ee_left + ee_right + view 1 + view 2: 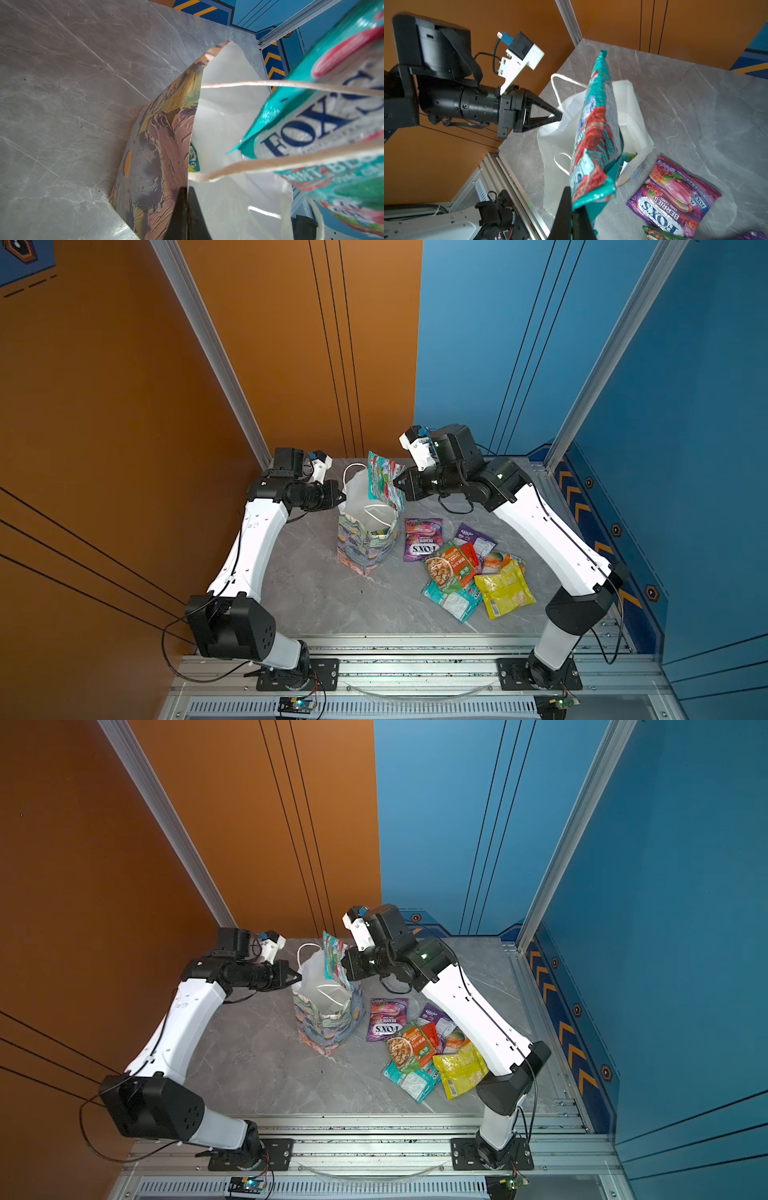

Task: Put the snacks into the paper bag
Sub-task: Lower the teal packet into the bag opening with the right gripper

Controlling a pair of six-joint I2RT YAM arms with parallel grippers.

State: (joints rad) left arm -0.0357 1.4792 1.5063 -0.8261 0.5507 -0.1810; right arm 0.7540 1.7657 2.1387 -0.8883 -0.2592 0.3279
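The flowered paper bag (365, 541) (328, 1021) stands upright and open on the grey tabletop. My left gripper (343, 494) (187, 193) is shut on the bag's left rim, one finger inside and one outside. My right gripper (395, 483) (572, 205) is shut on a teal snack packet (384, 481) (324, 116) (596, 145), which hangs on edge over the bag's mouth. A green packet (193, 158) lies inside the bag. Right of the bag lie a purple FOX'S packet (422, 539) (675, 197) and a pile of snacks: green (449, 568), yellow (503, 589), teal (453, 601).
The bag's white cord handles (270, 83) loop across its mouth. An aluminium rail (415, 655) runs along the table's front edge with both arm bases on it. An orange wall (124, 427) stands behind the left arm and a blue wall (685, 448) behind the right.
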